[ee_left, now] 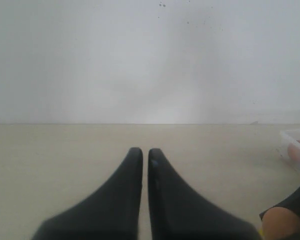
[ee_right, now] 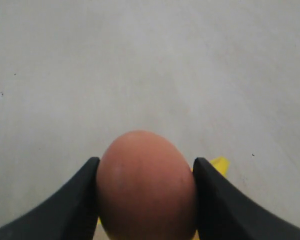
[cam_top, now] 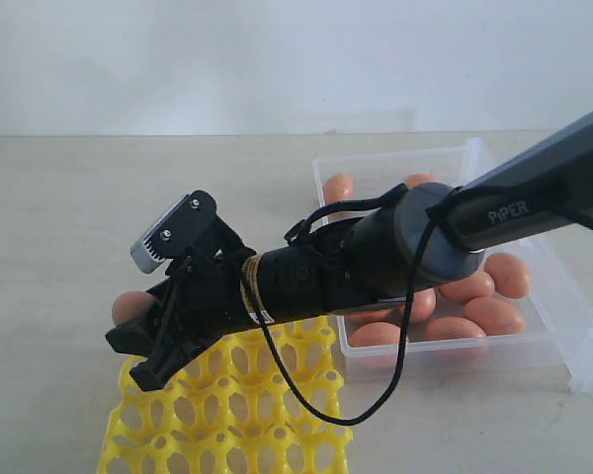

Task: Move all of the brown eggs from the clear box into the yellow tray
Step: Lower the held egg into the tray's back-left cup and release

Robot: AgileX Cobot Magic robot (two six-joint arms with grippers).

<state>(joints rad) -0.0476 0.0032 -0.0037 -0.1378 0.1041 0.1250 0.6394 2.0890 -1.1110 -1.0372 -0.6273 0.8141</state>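
Jaws on the right clamp a brown egg (ee_right: 146, 185); left jaws almost touching.

Eggs (cam_top: 474, 311) in box (cam_top: 395, 160), right of tray (cam_top: 239, 407); egg (cam_top: 130, 306) at tray corner

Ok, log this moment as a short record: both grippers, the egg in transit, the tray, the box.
right gripper: shut on one brown egg
held egg position: near a corner of the yellow tray, not in a cup
tray cups: no eggs in those that show
clear box: several brown eggs inside
left gripper: shut, holding nothing
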